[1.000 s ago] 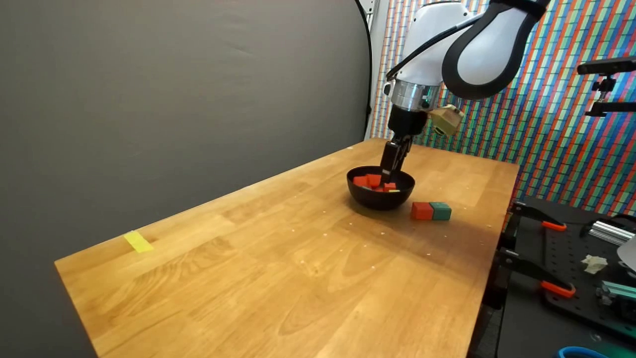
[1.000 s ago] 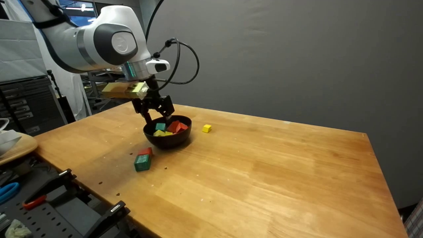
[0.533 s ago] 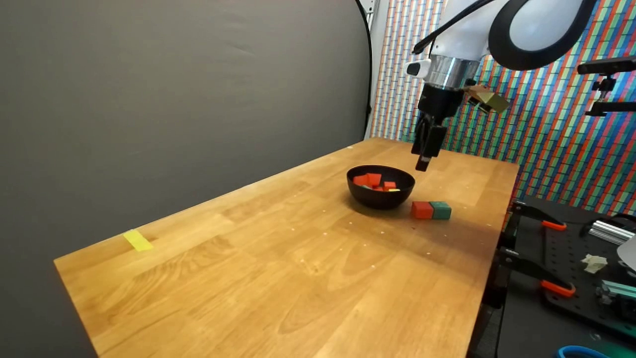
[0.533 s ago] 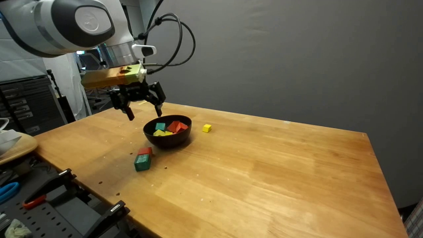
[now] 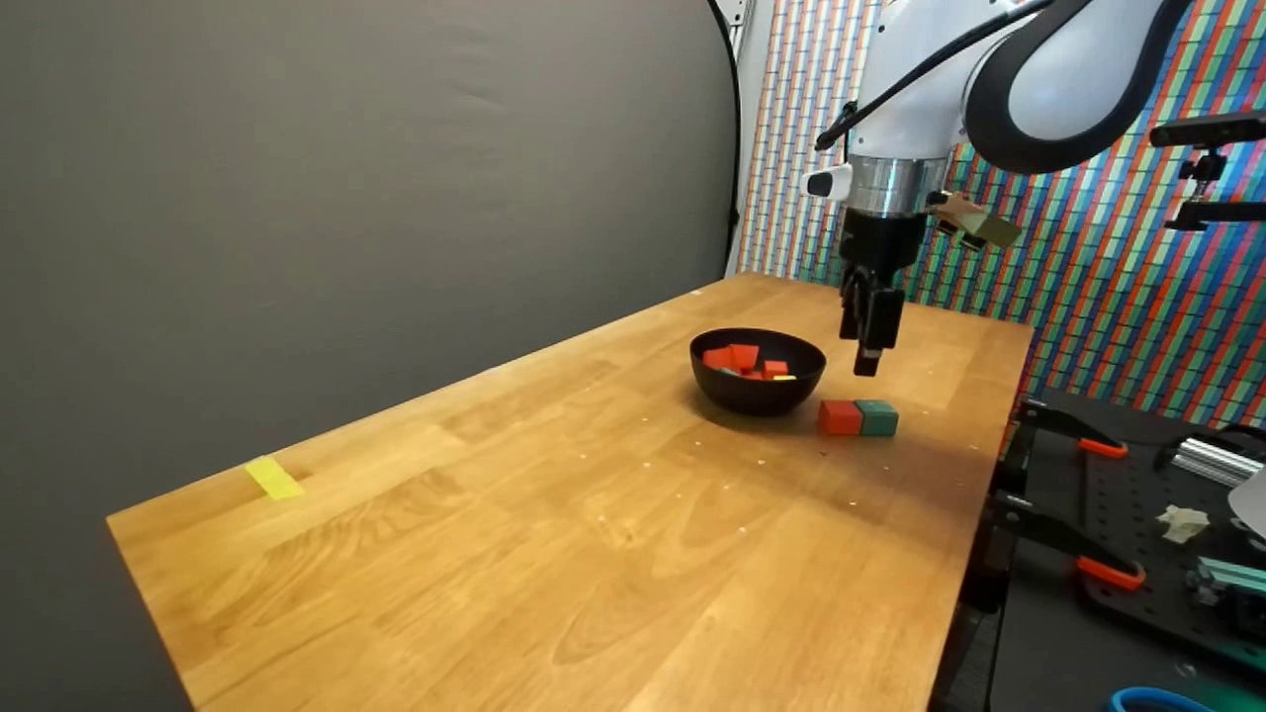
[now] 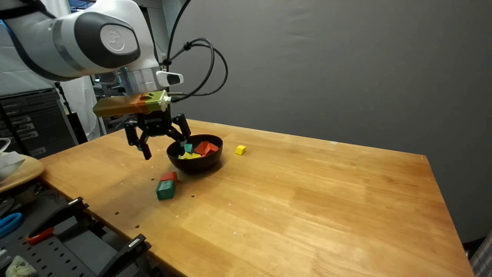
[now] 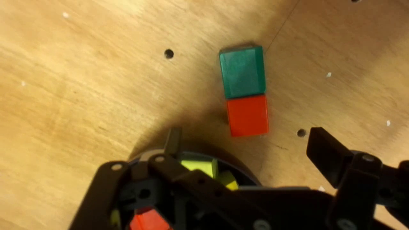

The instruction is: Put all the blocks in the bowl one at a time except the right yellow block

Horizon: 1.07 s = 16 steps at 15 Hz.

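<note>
The black bowl (image 5: 757, 398) stands on the table in both exterior views (image 6: 195, 166). It holds several blocks: red (image 6: 202, 147), teal-green (image 6: 188, 148) and yellow (image 7: 198, 166). A red block (image 7: 248, 115) and a green block (image 7: 243, 72) stand side by side, touching, on the table beside the bowl; they also show in an exterior view (image 5: 840, 418). A lone yellow block (image 6: 240, 149) lies on the table on the bowl's far side. My gripper (image 7: 246, 140) is open and empty. It hangs above the table near the bowl and the pair (image 6: 164, 154), touching neither block.
A flat yellow tape strip (image 5: 275, 479) lies at the table's corner. Black clamps with orange tips (image 5: 1073, 427) sit beside the table edge. A side bench with a black perforated board (image 5: 1137, 524) adjoins. A round wooden board (image 6: 23, 173) stands beside the table edge.
My gripper has risen out of the bowl, turned and moved away to its side, then come down somewhat in the last half second. The bowl and the blocks on the table have not moved.
</note>
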Each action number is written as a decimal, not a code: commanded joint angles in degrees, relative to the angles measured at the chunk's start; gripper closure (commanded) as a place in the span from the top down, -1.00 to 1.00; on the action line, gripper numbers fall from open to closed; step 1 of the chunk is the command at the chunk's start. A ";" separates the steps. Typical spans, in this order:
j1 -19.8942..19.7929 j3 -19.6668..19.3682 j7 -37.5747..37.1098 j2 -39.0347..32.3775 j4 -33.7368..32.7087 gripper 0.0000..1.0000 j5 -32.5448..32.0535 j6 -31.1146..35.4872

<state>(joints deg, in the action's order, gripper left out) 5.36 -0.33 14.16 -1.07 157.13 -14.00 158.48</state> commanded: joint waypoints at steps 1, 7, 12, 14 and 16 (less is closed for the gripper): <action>-0.98 0.43 -8.49 -2.62 -1.81 1.00 -8.23 -2.90; -2.39 0.62 -2.06 -11.91 -3.59 1.00 -5.49 5.90; -9.23 6.30 6.66 -19.94 -4.49 0.60 2.57 15.50; -12.93 9.52 8.18 -22.09 -4.81 0.31 3.76 17.77; -16.43 12.40 9.04 -22.88 -4.83 -0.01 4.09 18.87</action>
<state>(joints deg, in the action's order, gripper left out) -6.01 7.60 20.34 -20.98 153.31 -11.73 174.32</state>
